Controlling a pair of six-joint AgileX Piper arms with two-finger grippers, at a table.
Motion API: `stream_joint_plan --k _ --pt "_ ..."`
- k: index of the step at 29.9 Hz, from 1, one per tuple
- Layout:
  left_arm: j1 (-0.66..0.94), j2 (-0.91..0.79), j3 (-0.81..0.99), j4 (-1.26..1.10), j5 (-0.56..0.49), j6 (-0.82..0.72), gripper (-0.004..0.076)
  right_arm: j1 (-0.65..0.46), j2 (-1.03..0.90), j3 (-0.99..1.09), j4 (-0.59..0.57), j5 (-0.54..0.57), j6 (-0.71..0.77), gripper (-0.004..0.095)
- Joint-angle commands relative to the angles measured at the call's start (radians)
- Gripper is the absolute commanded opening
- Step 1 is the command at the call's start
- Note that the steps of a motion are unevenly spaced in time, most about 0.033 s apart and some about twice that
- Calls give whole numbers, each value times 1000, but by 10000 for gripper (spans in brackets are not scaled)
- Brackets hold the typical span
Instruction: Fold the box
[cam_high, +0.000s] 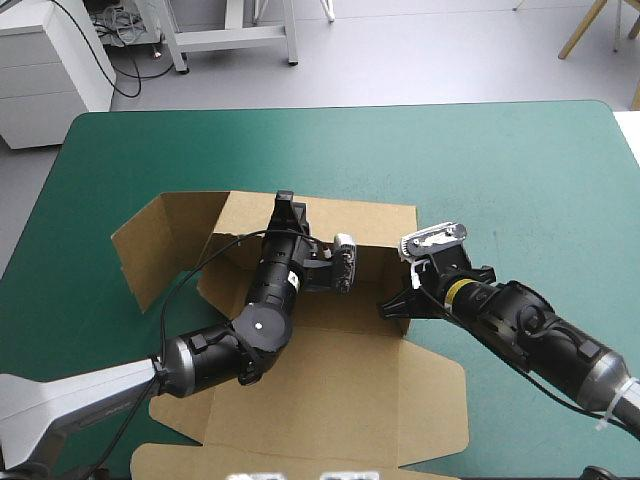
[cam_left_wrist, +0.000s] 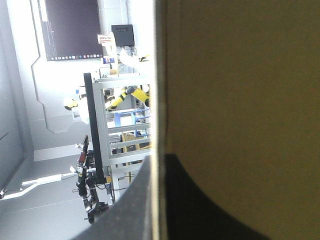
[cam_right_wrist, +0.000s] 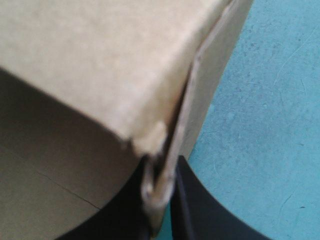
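The brown box (cam_high: 340, 390) lies mid-table with its back wall (cam_high: 350, 225) raised, a side flap (cam_high: 160, 240) standing out at the left and the lid flat toward the front edge. My left gripper (cam_high: 287, 207) reaches over the tray floor and is shut on the back wall's top edge. In the left wrist view the board (cam_left_wrist: 240, 100) runs edge-on between the black fingers (cam_left_wrist: 135, 210) of that gripper (cam_left_wrist: 159, 160). My right gripper (cam_high: 392, 308) pinches the right wall at its corner. In the right wrist view it (cam_right_wrist: 162, 167) is shut on the doubled board edge (cam_right_wrist: 172, 145).
The teal-green cover (cam_high: 520, 180) stretches around the box on the right and far sides. In the right wrist view the cover (cam_right_wrist: 260, 150) lies just beside the gripped wall. The left arm's black cable (cam_high: 190, 280) arcs over the left wall.
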Motion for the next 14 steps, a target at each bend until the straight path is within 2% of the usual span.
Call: stream_joint_plan --k 1,4,8,10,14 --pt "-11 -40 -28 58 -24 -9 65 11 -23 -29 -10 -107 -20 -12" --pt "-11 -40 -28 58 -24 -9 226 11 -23 -29 -16 -107 -20 -12" --pt "-11 -40 -28 58 -24 -27 506 11 -23 -29 -29 -103 -9 -12" --pt "-13 -40 -28 58 -15 -27 554 11 -19 -29 -35 -98 0 -12" --pt "-43 -40 -28 61 28 -27 555 11 -11 -37 -147 -66 112 -12"
